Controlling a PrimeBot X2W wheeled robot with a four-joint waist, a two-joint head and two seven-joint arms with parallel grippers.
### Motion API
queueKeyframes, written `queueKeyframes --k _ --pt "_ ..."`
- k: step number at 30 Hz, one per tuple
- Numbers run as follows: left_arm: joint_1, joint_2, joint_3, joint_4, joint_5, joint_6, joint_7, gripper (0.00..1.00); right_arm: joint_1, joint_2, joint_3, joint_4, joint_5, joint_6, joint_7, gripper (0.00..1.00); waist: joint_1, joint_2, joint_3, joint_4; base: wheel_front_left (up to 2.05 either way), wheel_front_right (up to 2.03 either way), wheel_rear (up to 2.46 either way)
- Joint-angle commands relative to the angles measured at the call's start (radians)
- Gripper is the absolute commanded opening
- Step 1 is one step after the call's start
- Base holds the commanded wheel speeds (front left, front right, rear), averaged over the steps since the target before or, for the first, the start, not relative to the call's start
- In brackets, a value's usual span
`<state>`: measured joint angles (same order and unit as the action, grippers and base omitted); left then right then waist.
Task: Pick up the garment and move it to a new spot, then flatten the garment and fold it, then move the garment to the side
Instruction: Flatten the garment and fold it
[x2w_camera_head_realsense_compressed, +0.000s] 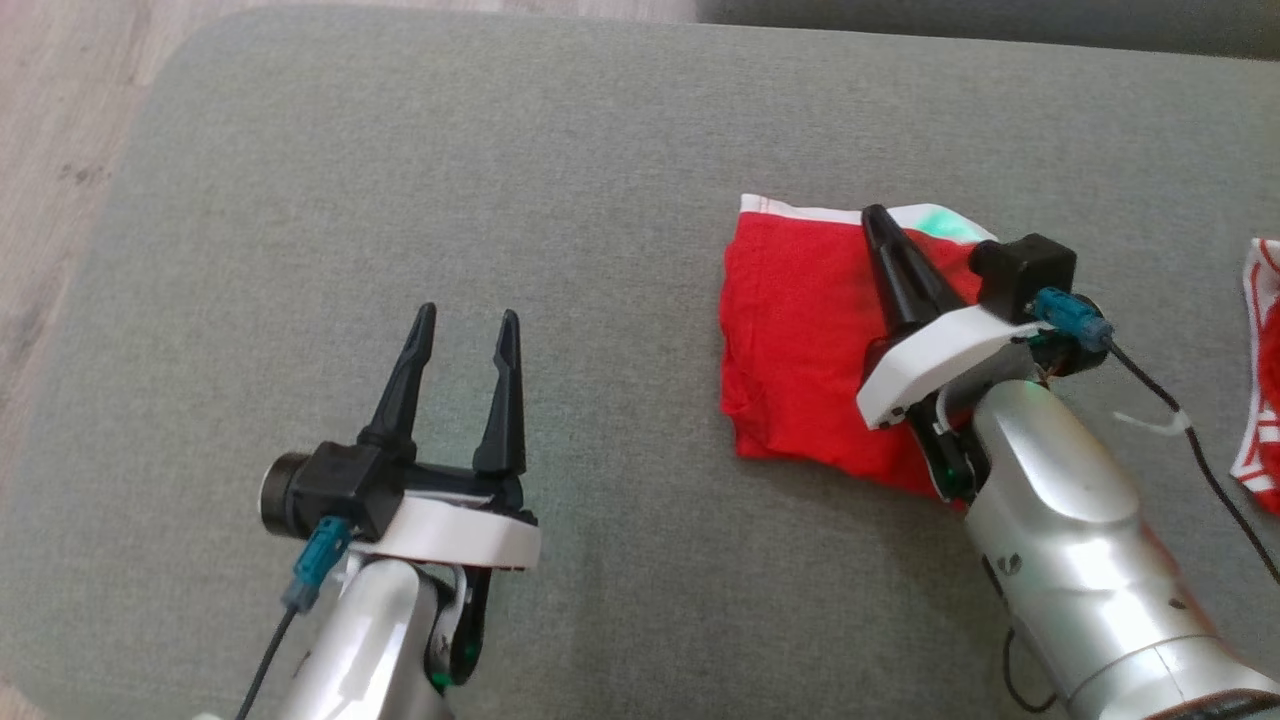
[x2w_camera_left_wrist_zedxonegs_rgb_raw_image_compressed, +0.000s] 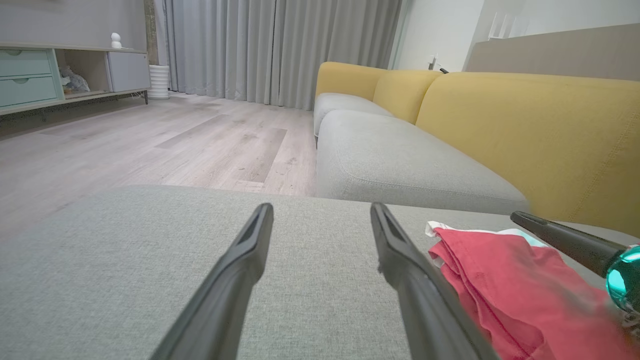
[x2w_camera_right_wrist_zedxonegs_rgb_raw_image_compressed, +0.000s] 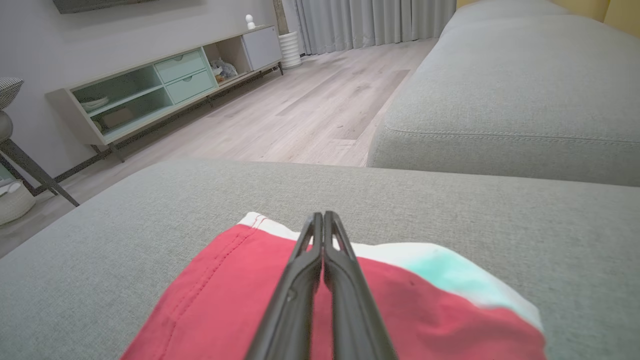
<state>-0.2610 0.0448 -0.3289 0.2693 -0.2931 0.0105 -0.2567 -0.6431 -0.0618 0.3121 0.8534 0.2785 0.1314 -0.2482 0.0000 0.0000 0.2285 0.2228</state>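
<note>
The garment (x2w_camera_head_realsense_compressed: 800, 330) is a red cloth with a white and green band along its far edge. It lies folded into a rough square on the grey cushion (x2w_camera_head_realsense_compressed: 500, 150), right of centre. My right gripper (x2w_camera_head_realsense_compressed: 878, 215) is shut, its fingers pressed together with nothing between them, reaching over the garment toward the far band. In the right wrist view the right gripper (x2w_camera_right_wrist_zedxonegs_rgb_raw_image_compressed: 320, 216) points across the garment (x2w_camera_right_wrist_zedxonegs_rgb_raw_image_compressed: 225, 300) to its white edge. My left gripper (x2w_camera_head_realsense_compressed: 468, 315) stands open over bare cushion to the garment's left. In the left wrist view the left gripper (x2w_camera_left_wrist_zedxonegs_rgb_raw_image_compressed: 321, 207) has the garment (x2w_camera_left_wrist_zedxonegs_rgb_raw_image_compressed: 520, 280) at its right.
Another red and white cloth (x2w_camera_head_realsense_compressed: 1265, 380) lies at the cushion's right edge. Wooden floor (x2w_camera_head_realsense_compressed: 50, 150) lies beyond the cushion's left edge. A yellow-backed sofa (x2w_camera_left_wrist_zedxonegs_rgb_raw_image_compressed: 525, 130) with grey seats stands ahead, and a low cabinet (x2w_camera_right_wrist_zedxonegs_rgb_raw_image_compressed: 165, 85) stands against the wall.
</note>
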Motion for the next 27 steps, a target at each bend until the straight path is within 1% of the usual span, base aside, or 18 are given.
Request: queueKeyframes --k 1,5,10,13,16,20,23,27 --pt "-0.028 0.005 0.019 -0.032 -0.005 0.008 -0.005 1.0 -0.025 0.012 0.033 -0.025 0.009 -0.001 -0.013 0.0 0.0 0.0 0.001 0.007 0.0 0.0 0.0" --pt "-0.029 0.005 0.014 -0.036 -0.012 0.011 -0.005 1.0 -0.025 0.012 0.054 0.058 -0.02 -0.001 -0.007 0.0 0.0 0.0 0.007 0.025 0.0 0.0 0.0" --pt "-0.028 0.005 0.016 -0.035 -0.013 0.013 -0.005 1.0 -0.013 0.012 0.087 0.157 -0.018 -0.001 0.023 0.0 0.0 0.0 0.008 0.04 0.0 0.0 0.0" --pt "-0.021 0.005 0.023 -0.03 -0.011 0.016 -0.005 1.0 -0.007 0.012 0.109 0.168 0.006 -0.001 0.009 0.0 0.0 0.0 -0.004 0.034 0.0 0.0 0.0" --pt "-0.016 0.005 0.033 -0.028 -0.008 0.017 -0.005 1.0 -0.005 0.012 0.104 0.156 0.014 -0.001 -0.002 0.0 0.0 0.0 -0.015 0.023 0.0 0.0 0.0" --pt "-0.006 0.005 0.055 -0.03 0.006 0.015 -0.005 1.0 0.006 0.012 0.047 0.097 0.004 -0.001 -0.012 0.0 0.0 0.0 -0.038 -0.01 0.0 0.0 0.0" --pt "0.002 0.005 0.071 -0.035 0.015 0.012 -0.005 1.0 0.05 0.009 -0.039 -0.016 -0.025 -0.001 -0.013 0.0 0.0 0.0 -0.057 -0.04 0.0 0.0 0.0" --pt "0.017 0.005 0.09 -0.037 0.025 0.007 -0.005 1.0 0.15 0.006 -0.13 -0.165 -0.082 -0.001 -0.013 0.0 0.0 0.0 -0.084 -0.082 0.0 0.0 0.0"
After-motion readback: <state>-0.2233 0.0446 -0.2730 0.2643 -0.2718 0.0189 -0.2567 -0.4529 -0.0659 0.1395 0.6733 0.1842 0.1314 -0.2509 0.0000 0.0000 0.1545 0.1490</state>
